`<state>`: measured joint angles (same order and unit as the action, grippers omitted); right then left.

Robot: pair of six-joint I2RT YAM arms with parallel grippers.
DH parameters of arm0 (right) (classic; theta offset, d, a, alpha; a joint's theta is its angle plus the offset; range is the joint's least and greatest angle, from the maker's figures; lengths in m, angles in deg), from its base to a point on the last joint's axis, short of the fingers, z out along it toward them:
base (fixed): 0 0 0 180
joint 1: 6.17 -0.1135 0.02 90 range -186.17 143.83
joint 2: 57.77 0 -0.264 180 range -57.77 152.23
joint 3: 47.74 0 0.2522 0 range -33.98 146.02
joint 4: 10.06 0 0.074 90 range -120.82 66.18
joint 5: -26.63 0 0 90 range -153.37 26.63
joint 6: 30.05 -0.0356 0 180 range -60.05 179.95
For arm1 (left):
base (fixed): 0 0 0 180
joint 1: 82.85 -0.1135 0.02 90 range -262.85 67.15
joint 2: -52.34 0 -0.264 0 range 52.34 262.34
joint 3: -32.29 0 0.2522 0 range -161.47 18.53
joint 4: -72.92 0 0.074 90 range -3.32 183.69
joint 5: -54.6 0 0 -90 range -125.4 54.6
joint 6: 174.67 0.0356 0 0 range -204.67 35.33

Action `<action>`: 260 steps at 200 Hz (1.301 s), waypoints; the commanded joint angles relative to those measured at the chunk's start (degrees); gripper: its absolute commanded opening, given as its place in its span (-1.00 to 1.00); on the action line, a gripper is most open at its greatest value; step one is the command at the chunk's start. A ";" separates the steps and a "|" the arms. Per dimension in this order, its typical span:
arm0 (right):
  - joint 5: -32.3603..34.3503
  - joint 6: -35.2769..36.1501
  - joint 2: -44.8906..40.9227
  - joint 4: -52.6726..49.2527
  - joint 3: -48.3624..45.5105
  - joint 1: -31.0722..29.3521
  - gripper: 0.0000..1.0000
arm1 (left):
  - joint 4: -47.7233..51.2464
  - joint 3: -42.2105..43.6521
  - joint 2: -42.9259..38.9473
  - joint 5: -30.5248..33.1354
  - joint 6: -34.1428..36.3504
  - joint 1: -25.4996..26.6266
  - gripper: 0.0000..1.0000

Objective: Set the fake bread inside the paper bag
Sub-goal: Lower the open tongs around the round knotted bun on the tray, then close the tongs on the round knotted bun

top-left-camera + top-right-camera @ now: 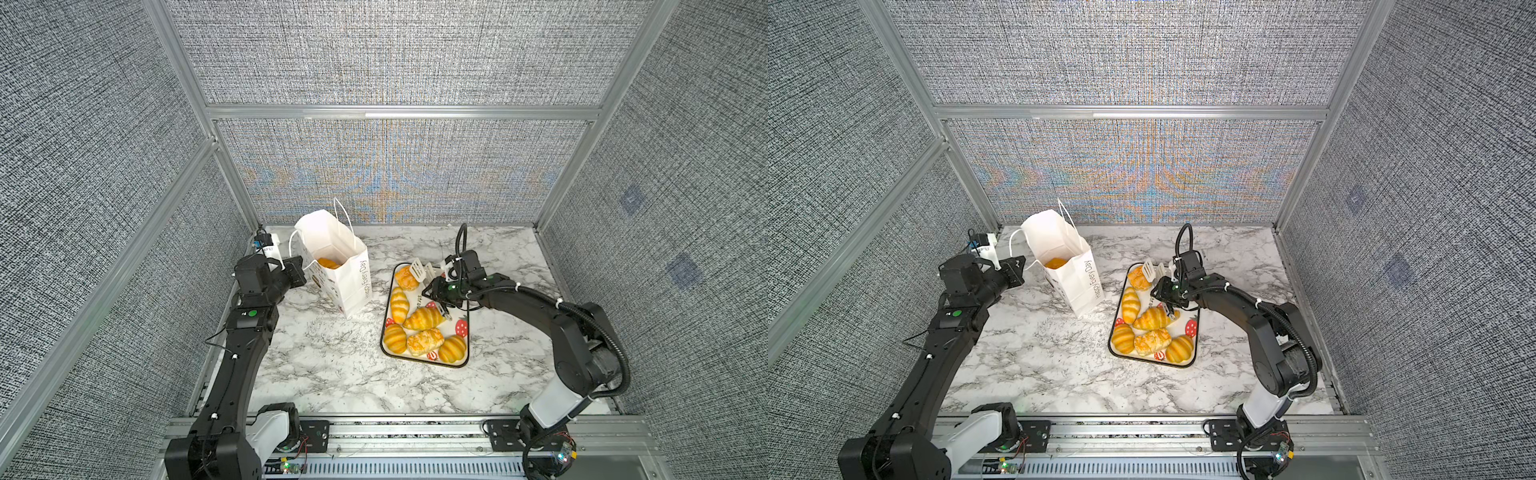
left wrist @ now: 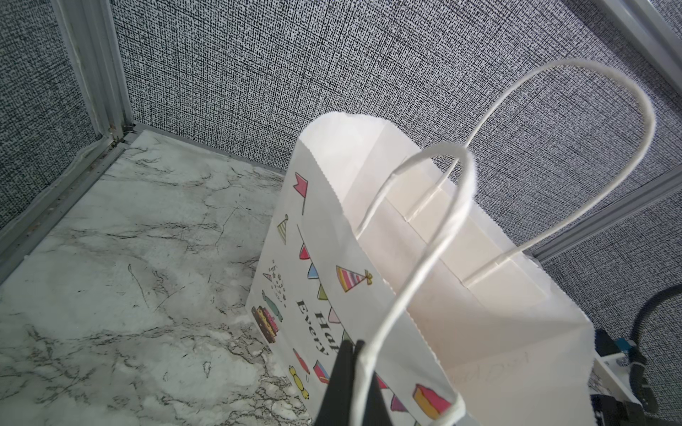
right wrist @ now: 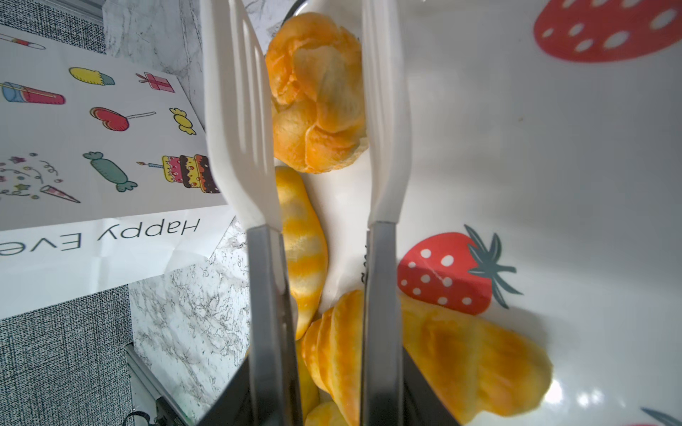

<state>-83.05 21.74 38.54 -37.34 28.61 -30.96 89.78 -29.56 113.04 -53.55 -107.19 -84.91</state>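
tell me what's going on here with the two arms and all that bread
The robot is moving toy bread from a tray into a bag. The left gripper is shut on a cord handle of the paper bag, which stands open with one piece of bread already inside. The right gripper holds white tongs, whose blades straddle the round bun at the far end of the strawberry tray. Six pieces remain on the tray.

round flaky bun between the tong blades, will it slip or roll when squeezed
The golden round bun looks glossy, so the white slotted plastic tongs may slip on it. Its lumpy petal-like top could give the blades some bite. It rests on the white strawberry-printed tray with a broad base, so rolling seems unlikely.
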 commanded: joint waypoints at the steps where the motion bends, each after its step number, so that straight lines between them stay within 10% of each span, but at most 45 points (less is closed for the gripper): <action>1: 0.25 0.22 -0.34 0.19 0.82 0.01 -0.07 | -0.54 0.19 0.06 -0.48 0.20 -0.05 -1.00; 260: 4.47 1.90 5.40 -5.99 5.88 -3.32 0.24 | -0.64 0.27 -0.11 -0.83 0.02 -0.05 -1.00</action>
<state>-80.08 23.11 44.12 -42.13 33.77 -34.00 89.78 -29.54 113.04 -53.60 -107.21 -84.91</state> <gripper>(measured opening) 0.615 0.052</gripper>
